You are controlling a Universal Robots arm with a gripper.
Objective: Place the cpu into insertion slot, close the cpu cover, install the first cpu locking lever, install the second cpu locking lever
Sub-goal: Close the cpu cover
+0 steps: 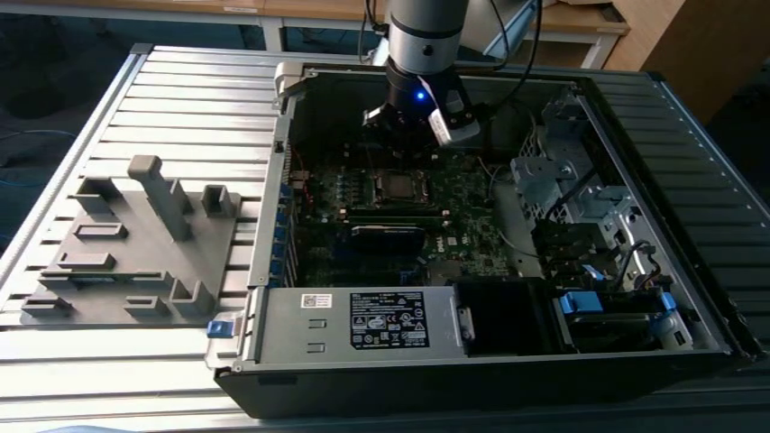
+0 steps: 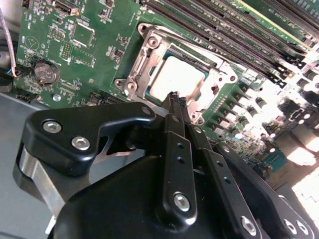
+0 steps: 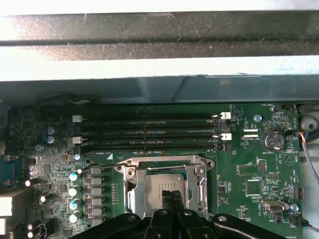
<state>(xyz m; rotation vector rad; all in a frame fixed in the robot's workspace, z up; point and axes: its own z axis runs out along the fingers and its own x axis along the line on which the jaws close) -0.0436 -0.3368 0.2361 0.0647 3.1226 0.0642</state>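
The cpu (image 2: pixel 175 79) lies flat in the insertion slot (image 3: pixel 164 188) on the green board, its pale metal top showing through the window of the cpu cover (image 2: pixel 149 55). The cover's silvery frame lies down around the chip in both wrist views. My gripper (image 2: pixel 174 99) hangs just above the socket's edge with its black fingers pressed together and nothing between them. In the first wrist view the gripper (image 3: pixel 172 195) tips stand over the cpu (image 3: pixel 158 185). In the exterior view the gripper (image 1: pixel 407 144) sits inside the open case, above the socket (image 1: pixel 395 187). I cannot tell how the locking levers stand.
Long black memory slots (image 3: pixel 149 132) run beside the socket, with the case wall (image 3: pixel 149 64) behind. A coin battery (image 3: pixel 272 140) and loose wires sit nearby. A grey fixture plate (image 1: pixel 132 253) lies at the exterior view's left. A labelled power supply (image 1: pixel 385 320) and drive cage (image 1: pixel 565 180) flank the board.
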